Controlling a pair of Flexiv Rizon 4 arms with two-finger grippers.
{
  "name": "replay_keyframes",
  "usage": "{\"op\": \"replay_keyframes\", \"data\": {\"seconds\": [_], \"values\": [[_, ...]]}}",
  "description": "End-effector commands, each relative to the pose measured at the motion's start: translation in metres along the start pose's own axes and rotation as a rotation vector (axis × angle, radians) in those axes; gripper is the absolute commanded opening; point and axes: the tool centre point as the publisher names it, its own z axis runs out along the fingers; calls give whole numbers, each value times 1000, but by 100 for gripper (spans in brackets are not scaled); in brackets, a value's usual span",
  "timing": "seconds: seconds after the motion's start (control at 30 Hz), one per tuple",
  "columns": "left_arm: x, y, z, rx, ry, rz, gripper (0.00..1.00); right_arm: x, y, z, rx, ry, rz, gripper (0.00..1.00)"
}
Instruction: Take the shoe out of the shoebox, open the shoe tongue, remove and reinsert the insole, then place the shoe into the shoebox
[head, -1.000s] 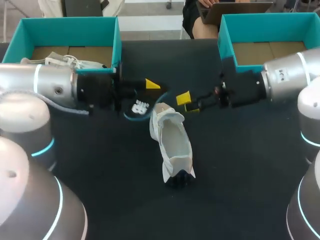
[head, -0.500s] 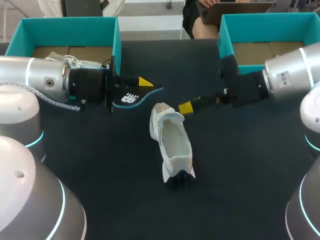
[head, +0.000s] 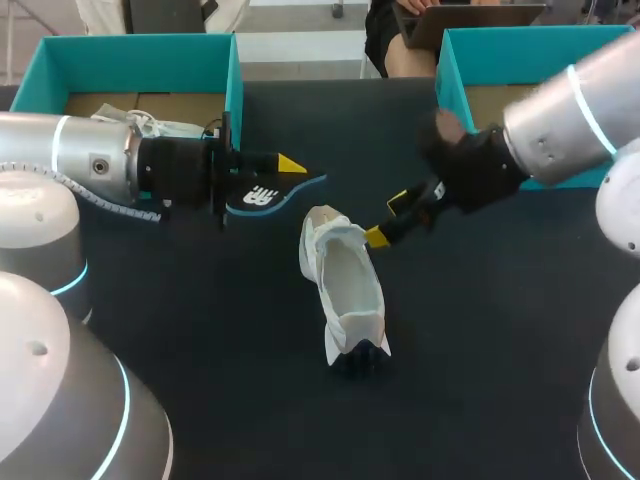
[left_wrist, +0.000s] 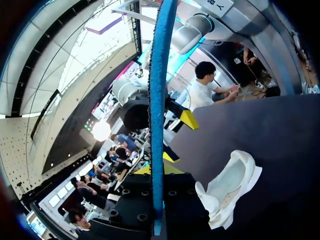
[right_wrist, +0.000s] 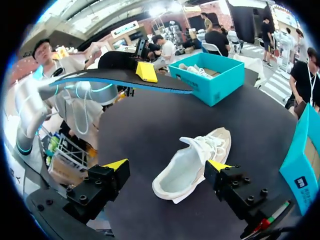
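The head view shows the left fingers (head: 290, 163) pressed together on the insole (head: 268, 193), one yellow tip lying on its upper face; the insole is held flat above the bench (head: 200, 350), off to one side of the shoe (head: 345, 285) and apart from it. The left wrist view shows the same insole only edge-on, as a thin blue strip rising from between the black finger blocks, with the shoe on the bench beside and beyond them.

The right wrist view shows how the right fingers (right_wrist: 116, 165) stand: spread wide. The shoe lies on the bench ahead of them, in line with the gap and touched by neither tip. From above, their lower yellow tip sits just beside the shoe's far end; whether it touches cannot be told.

The shoe rests on its sole with the opening facing up, in the middle of the bench between the two arms. A teal shoebox (head: 130, 60) at the far left corner holds a second shoe (head: 150, 125); another teal shoebox (head: 540, 60) stands at the far right corner.
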Motion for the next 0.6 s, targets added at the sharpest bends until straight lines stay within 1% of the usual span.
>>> {"op": "replay_keyframes", "data": {"seconds": [0.03,0.07,0.1,0.13,0.17,0.2,0.23,0.3,0.33,0.4,0.47,0.6], "values": [[6,-3,1,7,10,-14,0,4,8,2,166,-127,-150,100],[12,-6,2,12,18,-34,0,1,6,5,158,-139,-248,100],[16,-9,2,27,27,-47,0,1,5,6,127,-155,-298,100],[19,-12,2,33,23,-59,0,-1,3,7,154,-140,-341,100],[22,-16,2,40,21,-73,0,-4,1,10,144,-135,-388,100],[23,-19,1,48,22,-72,0,-6,0,10,106,-130,-424,100],[25,-23,0,49,-3,-70,0,-7,-2,12,104,-121,-459,100],[29,-31,0,72,-25,-84,0,-10,-5,15,132,-99,-511,100],[31,-34,-1,79,-36,-93,0,-11,-5,17,118,-84,-543,100],[39,-39,1,93,-36,-112,0,-13,-9,19,120,-67,-592,100],[48,-44,4,107,-23,-130,0,-15,-13,23,96,-43,-659,100],[66,-52,12,115,-29,-163,0,-19,-26,27,55,-42,-736,100]]}}
